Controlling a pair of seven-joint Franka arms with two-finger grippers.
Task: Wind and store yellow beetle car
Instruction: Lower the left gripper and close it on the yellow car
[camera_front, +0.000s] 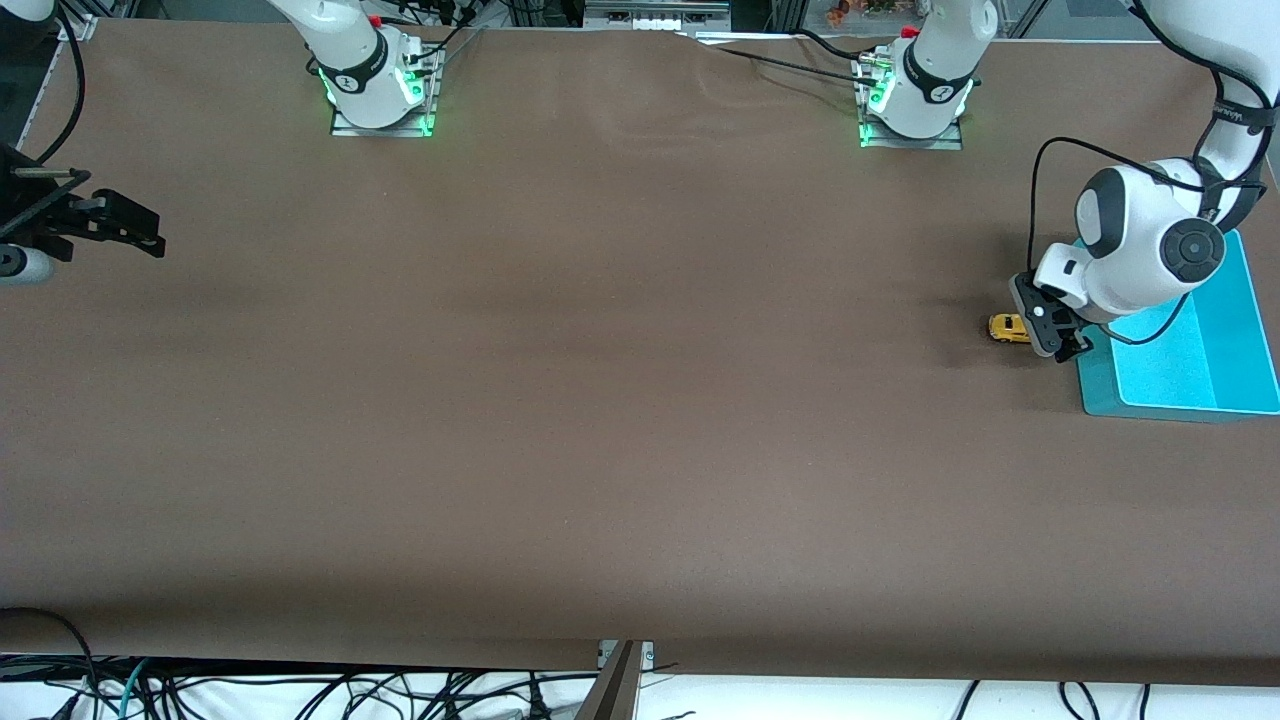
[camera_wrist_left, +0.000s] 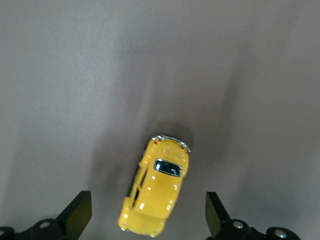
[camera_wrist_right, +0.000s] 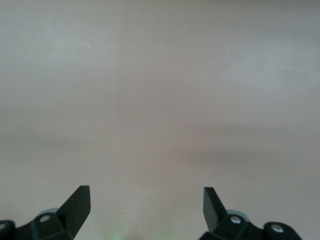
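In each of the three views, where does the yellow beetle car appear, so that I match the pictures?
Front view: the yellow beetle car sits on the brown table toward the left arm's end, beside the teal tray, at the left tool.
Left wrist view: the car lies between the open fingers.
Right wrist view: not in it.
Shared landmark: the brown table.

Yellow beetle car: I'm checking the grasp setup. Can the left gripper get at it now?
Probably yes: the left gripper is open over the yellow beetle car, a finger on either side, nothing between.
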